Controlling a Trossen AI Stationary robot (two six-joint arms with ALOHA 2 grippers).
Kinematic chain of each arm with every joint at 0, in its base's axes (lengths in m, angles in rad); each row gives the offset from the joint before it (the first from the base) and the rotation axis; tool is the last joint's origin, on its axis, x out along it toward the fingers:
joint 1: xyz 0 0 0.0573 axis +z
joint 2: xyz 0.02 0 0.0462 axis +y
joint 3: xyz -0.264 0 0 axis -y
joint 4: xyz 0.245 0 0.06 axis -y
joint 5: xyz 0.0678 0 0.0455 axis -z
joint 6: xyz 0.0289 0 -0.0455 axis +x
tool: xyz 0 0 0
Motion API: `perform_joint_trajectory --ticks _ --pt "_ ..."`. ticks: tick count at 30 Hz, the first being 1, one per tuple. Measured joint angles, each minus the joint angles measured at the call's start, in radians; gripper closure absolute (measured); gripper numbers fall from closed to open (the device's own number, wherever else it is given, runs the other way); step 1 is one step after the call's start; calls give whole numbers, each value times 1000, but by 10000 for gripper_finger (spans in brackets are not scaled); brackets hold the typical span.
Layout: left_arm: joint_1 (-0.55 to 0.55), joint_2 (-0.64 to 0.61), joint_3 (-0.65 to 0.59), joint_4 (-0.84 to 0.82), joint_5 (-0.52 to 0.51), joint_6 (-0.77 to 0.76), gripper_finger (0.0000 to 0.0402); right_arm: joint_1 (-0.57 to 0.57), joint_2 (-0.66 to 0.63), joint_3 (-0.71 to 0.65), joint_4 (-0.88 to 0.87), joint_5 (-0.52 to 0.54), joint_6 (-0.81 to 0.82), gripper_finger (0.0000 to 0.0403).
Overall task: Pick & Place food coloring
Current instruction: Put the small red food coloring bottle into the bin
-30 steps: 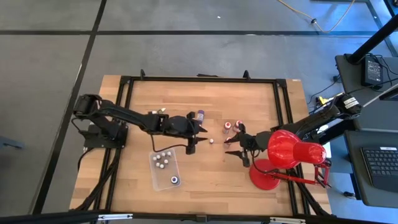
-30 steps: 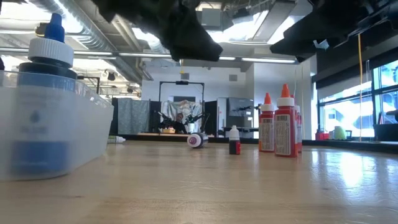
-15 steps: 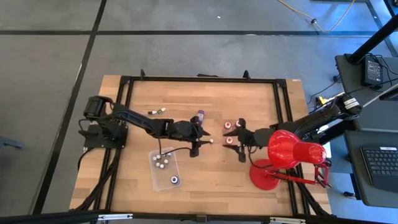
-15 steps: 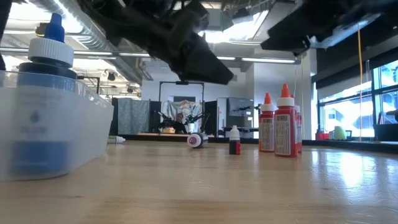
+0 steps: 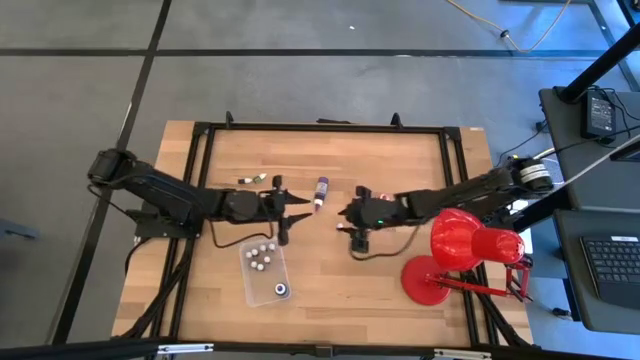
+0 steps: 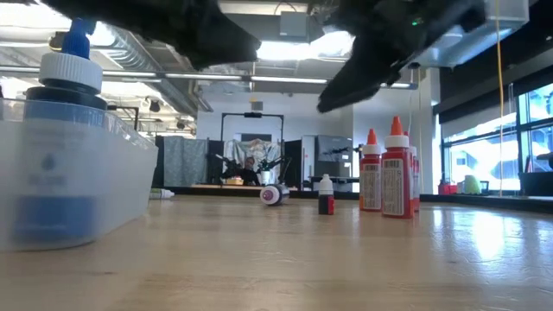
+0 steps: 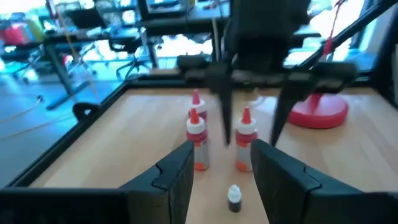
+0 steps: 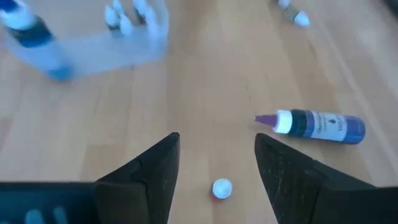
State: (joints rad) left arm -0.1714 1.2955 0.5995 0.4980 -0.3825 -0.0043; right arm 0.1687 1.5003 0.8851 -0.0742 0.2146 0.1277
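Wooden table [image 5: 420,160] holds bottles scattered: long purple bottle [image 5: 321,190] lies mid-table, some others already in clear tray [image 5: 262,285]. Left gripper [image 5: 283,207] and right gripper [image 5: 353,222] both hover apart, empty, aiming at small bottle [image 8: 221,188] between them.

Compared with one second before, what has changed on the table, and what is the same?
The left gripper drew back toward its own side; the right gripper advanced toward the table's middle, over the red bottles. Both are open, holding nothing. The small bottle, purple bottle and tray stayed put.

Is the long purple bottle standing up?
No, the long purple bottle lies flat on its side on the wooden table.
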Motion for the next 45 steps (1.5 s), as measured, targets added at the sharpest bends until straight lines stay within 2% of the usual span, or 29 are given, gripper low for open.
perform_joint_trajectory --ticks 4,9,17,25,36,45 --pt "-9 -55 -37 5 4 -10 245 -26 108 127 -152 -7 3 192" --pt "-20 -57 -40 -1 9 -34 248 -49 235 254 -305 -54 48 192" --pt "-45 -57 -40 -11 35 -34 245 -56 365 344 -447 -52 50 192" --pt "-47 -56 -40 -27 44 -34 248 -57 374 342 -508 -52 77 195" --pt "-47 -56 -40 -32 44 -34 246 -57 374 342 -499 -68 77 265" --pt "-47 -56 -40 -32 44 -34 245 -57 375 341 -490 -85 74 278"
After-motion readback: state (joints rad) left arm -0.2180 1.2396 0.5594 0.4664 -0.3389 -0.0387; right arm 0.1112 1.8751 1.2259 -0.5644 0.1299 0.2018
